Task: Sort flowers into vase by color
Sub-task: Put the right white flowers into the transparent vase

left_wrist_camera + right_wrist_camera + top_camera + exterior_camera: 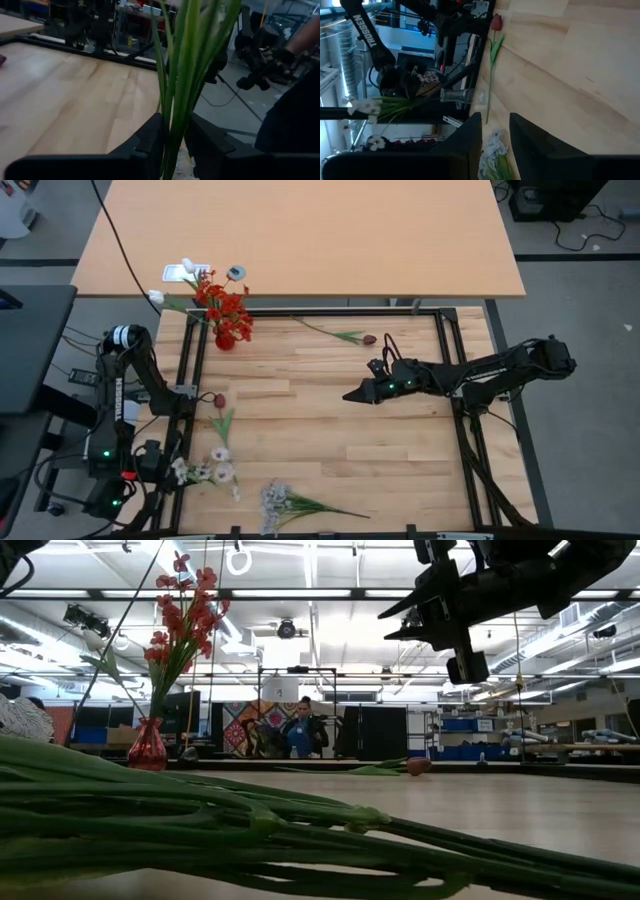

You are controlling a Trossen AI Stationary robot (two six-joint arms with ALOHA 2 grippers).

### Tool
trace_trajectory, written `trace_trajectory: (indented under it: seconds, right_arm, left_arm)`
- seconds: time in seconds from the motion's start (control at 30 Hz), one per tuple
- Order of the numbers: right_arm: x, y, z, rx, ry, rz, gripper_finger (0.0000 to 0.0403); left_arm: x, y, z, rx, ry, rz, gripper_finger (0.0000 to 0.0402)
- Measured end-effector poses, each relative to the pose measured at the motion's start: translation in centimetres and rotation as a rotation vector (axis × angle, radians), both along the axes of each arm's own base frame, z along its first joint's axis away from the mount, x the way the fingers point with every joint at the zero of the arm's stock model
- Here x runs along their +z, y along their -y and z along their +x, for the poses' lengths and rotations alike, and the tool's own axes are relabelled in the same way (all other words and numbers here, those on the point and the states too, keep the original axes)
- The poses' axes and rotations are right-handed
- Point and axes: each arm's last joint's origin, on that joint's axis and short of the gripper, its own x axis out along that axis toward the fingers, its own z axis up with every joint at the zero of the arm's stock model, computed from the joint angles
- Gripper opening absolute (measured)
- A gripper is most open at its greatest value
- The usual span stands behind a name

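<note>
high view had the small red glass vase (225, 340) w/ red blossom stems (224, 307) upright at the far-left corner of the pale wood table (330, 440). one dark maroon tulip bud stem (340, 334) lay near the far edge, long axis roughly l-r, bud to the right. a second maroon tulip stem (221, 416) lay at the left side, bud toward the far edge, stalk running toward the near edge. small white blooms (205, 471), held up in the left gripper, showed just past its stalk end, and a pale greyish-white sprig (290, 502) lay at the near edge, stalks pointing right.

left gripper (175, 137) was clamped on a bunch of thin green stalks (187, 60), held off the table's left side; in the right wrist view that bunch was held upright, white blooms at the top. right gripper (352, 395) hovered mid-table, pointing left, fingers slightly apart, holding nothing.

"trossen" read on the left arm (367, 30). a clear glass vase (457, 95) stood by the left frame rail. a seated person (300, 730) was far behind the table.
</note>
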Motion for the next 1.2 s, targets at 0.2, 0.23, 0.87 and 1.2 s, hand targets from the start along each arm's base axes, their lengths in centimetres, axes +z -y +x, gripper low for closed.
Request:
trace_trajectory:
  seconds: [0.2, 0.23, 0.87, 1.2]
  right_arm:
    - [0.0, -0.1, 0.0, 0.034, -0.003, 0.027, 0.0108]
    - [0.0, -0.1, 0.0, 0.036, -0.003, 0.027, 0.0108]
    - [0.1, -1.8, 0.0, 0.065, 0.019, -0.031, 0.02]
    - [-0.4, -2.0, -0.2, -0.013, -0.027, -0.182, 0.0199]
  left_arm:
    - [-0.1, -0.2, 0.0, 0.006, -0.004, -0.017, 0.0058]
    - [0.0, -0.3, 0.0, 0.009, -0.007, -0.044, 0.0057]
    - [3.5, -3.9, 0.3, -0.101, -0.272, -0.357, 0.0215]
    - [6.8, -9.0, 0.7, -0.098, -0.142, -0.417, 0.0217]
